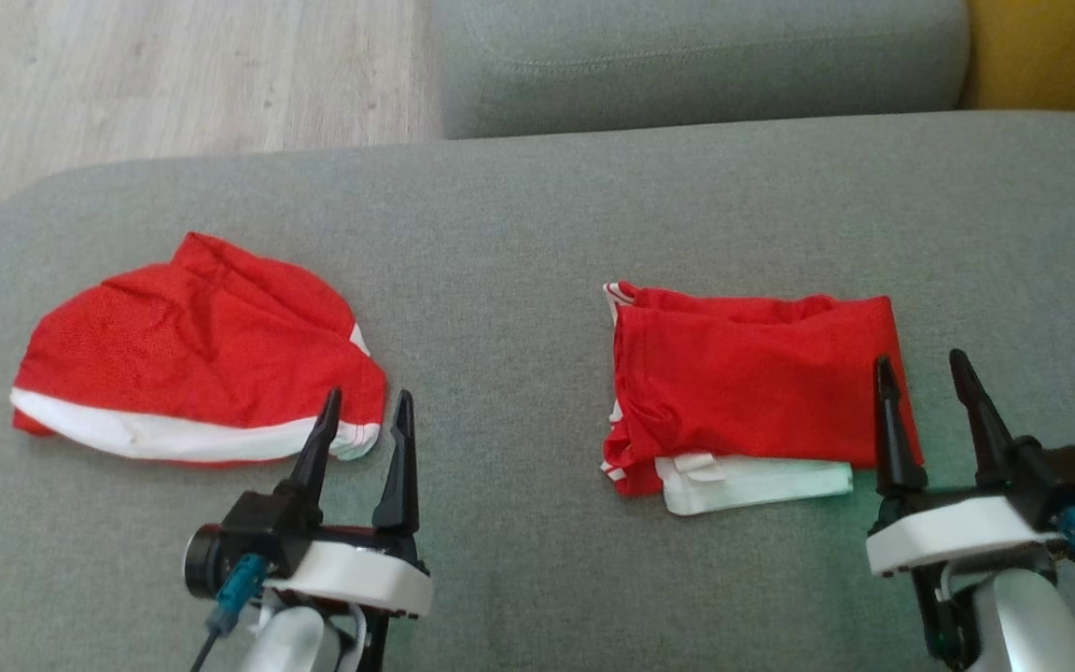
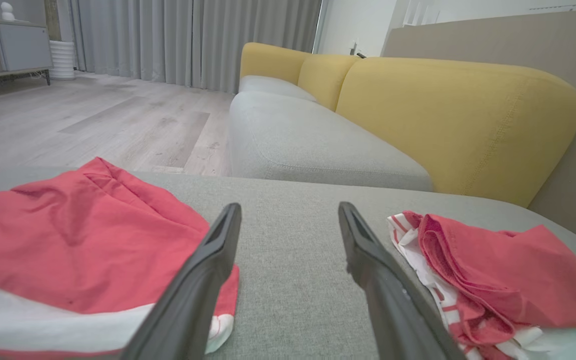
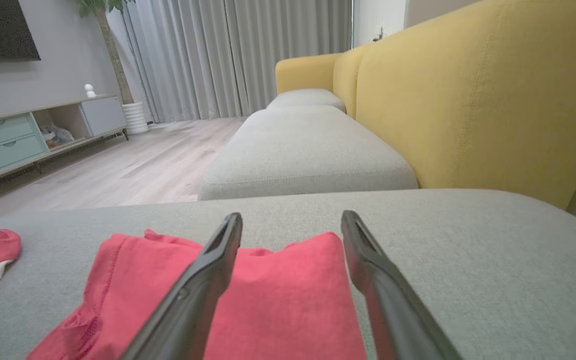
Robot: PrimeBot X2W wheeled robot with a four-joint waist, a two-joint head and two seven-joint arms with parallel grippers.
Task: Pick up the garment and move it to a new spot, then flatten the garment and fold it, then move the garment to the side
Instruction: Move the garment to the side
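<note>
Two red garments with white trim lie on the grey sofa seat (image 1: 519,215). A loosely spread garment (image 1: 192,355) rests at the left, its white band toward me. At the right sits a folded garment (image 1: 752,383) with a white layer showing under its near edge. My left gripper (image 1: 368,395) is open just above the seat, fingertips at the spread garment's (image 2: 68,235) near right corner, nothing between them. My right gripper (image 1: 920,358) is open over the folded garment's (image 3: 288,300) right edge, holding nothing.
A second grey seat cushion (image 1: 687,65) lies beyond a gap at the back, with the yellow backrest (image 1: 1051,56) to the right. Wooden floor (image 1: 174,75) drops off past the seat's rounded far left edge. Bare grey fabric separates the two garments.
</note>
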